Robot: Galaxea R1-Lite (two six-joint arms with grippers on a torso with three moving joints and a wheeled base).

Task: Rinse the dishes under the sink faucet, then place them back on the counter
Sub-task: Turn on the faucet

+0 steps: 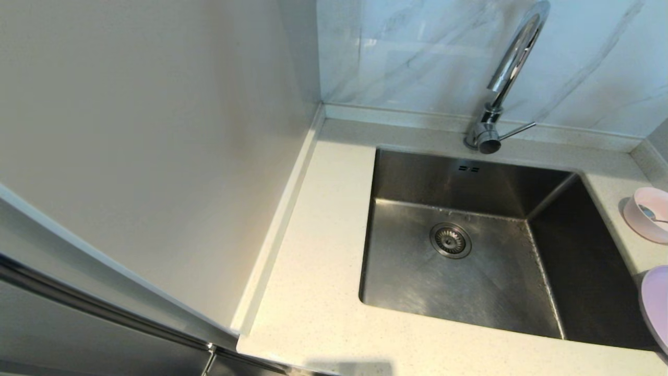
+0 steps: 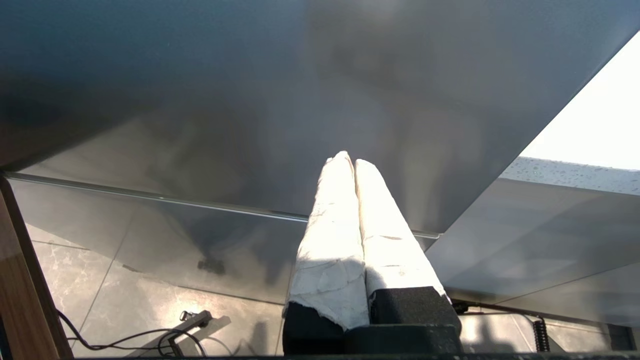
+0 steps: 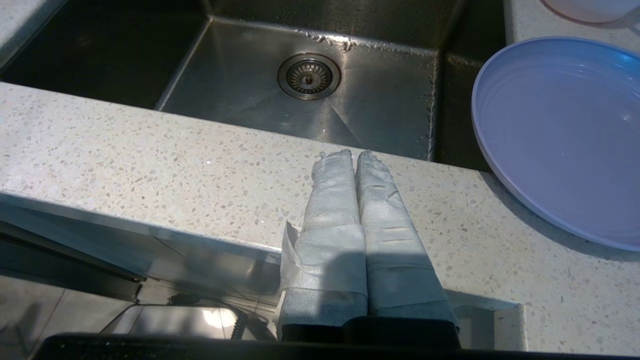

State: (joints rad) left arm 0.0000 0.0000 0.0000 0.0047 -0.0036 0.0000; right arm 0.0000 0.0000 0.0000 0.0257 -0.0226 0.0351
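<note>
Plate [image 3: 560, 135] lies beside shut right hand [image 3: 356, 155].

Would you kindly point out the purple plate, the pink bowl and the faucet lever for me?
purple plate [image 3: 555, 135], right wrist view, middle of its inner face.
pink bowl [image 1: 648, 213], head view, near rim.
faucet lever [image 1: 517, 130], head view, midway along the thin rod.

sink [image 1: 417, 271]: brushed steel, dull sheen | faucet [image 1: 514, 57]: glossy chrome | worktop [image 1: 313, 250]: speckled stone, smooth | plate [image 3: 560, 135]: matt lilac | fingers [image 3: 340, 200]: wrapped in pale creased tape
</note>
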